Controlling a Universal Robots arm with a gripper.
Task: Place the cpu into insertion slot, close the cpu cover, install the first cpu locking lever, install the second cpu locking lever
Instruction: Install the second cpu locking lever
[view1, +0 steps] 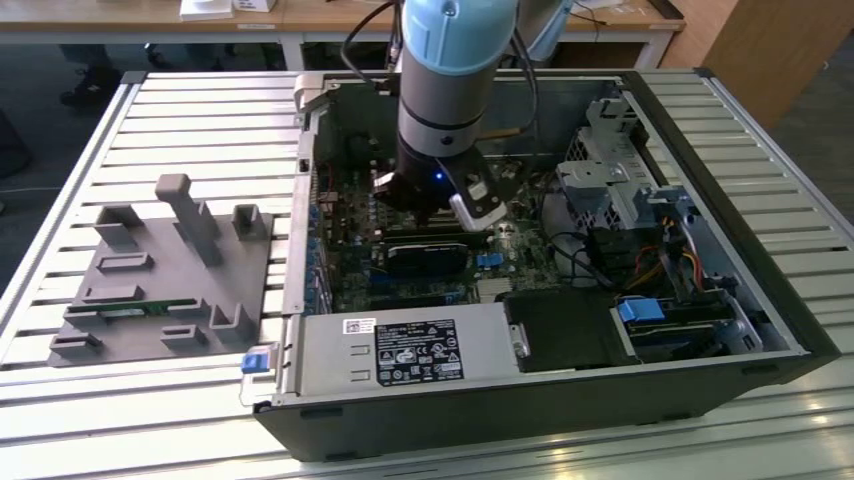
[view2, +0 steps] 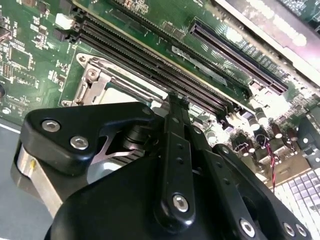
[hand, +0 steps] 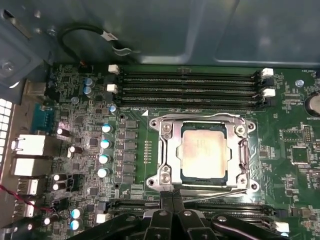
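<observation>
Cpu (hand: 203, 151) seated in insertion slot (hand: 165, 175), mid motherboard (hand: 135, 100) inside open PC case (view1: 747, 300) on slatted table (view1: 200, 120). Cpu cover (hand: 170, 131) down over chip. Gripper (hand: 173, 200) hangs at socket edge nearest its camera, fingers (view2: 176, 117) pressed together, holding nothing visible. Judgement: lever stage in hand; thin lever (hand: 215, 193) by fingertips needs pushing under its hook. Power supply label (view1: 416, 352) unreadable.

Above the cpu cover (hand: 202, 151) the space is open. Long memory slots (hand: 190, 85) run just beside the cover on one side, and the end effector (hand: 172, 200) stands close against the opposite edge, with the case wall (hand: 200, 30) rising beyond the slots.
</observation>
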